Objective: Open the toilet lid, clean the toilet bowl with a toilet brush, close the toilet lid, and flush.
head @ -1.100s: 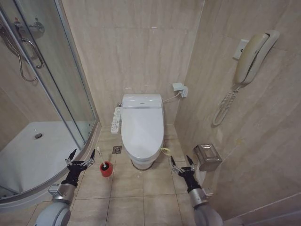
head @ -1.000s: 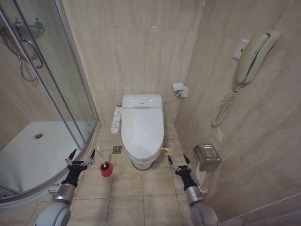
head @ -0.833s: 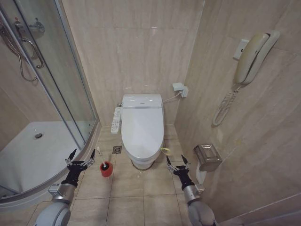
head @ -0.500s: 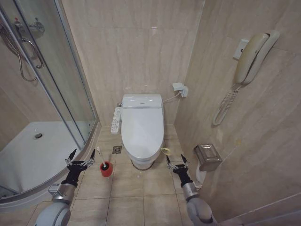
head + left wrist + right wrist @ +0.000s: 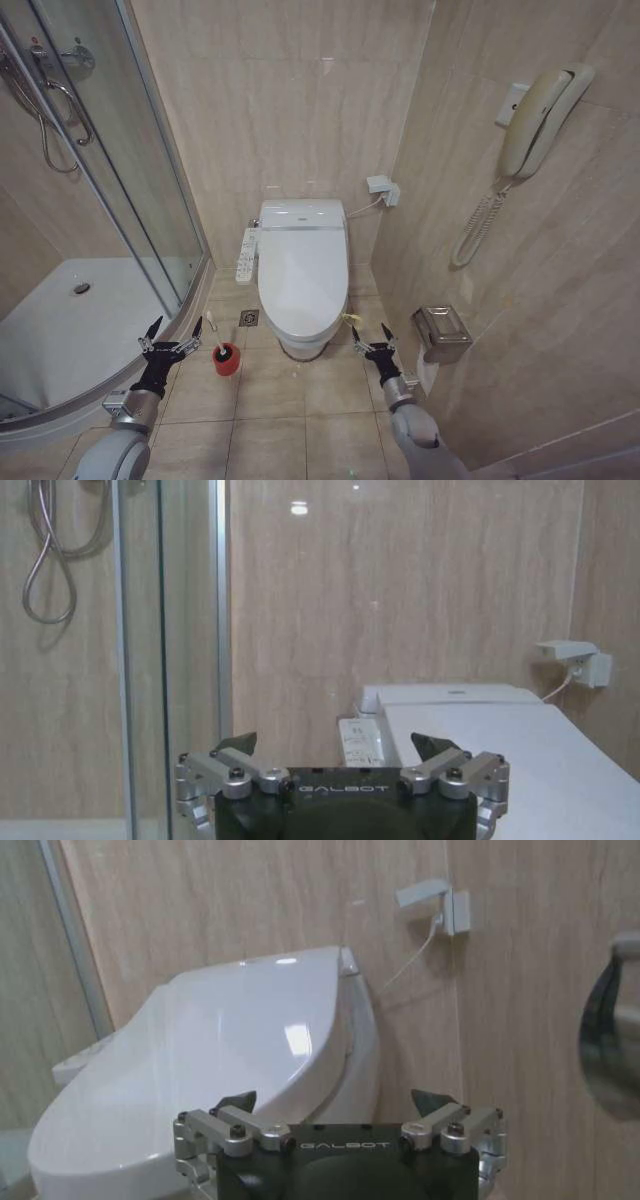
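The toilet lid [image 5: 302,268] is down, glossy white, over the toilet bowl [image 5: 301,346]; a green-yellow strap [image 5: 350,320] hangs at its right edge. The toilet brush [image 5: 213,327] stands in its red holder [image 5: 226,359] on the floor left of the bowl. My right gripper [image 5: 368,338] is open, low beside the bowl's front right, close to the strap. In the right wrist view the right gripper [image 5: 335,1100] faces the lid [image 5: 225,1042]. My left gripper [image 5: 172,333] is open, just left of the brush; in the left wrist view the left gripper [image 5: 335,742] faces the back wall.
A curved shower tray [image 5: 60,335] with a glass door [image 5: 120,160] fills the left. A button panel [image 5: 245,256] hangs left of the seat. On the right wall are a phone [image 5: 535,115] and a metal paper holder [image 5: 441,333]. A floor drain [image 5: 249,318] lies beside the bowl.
My right gripper has moved forward and left, from beside the paper holder to the bowl's front right near the strap. The left arm and brush have not moved.
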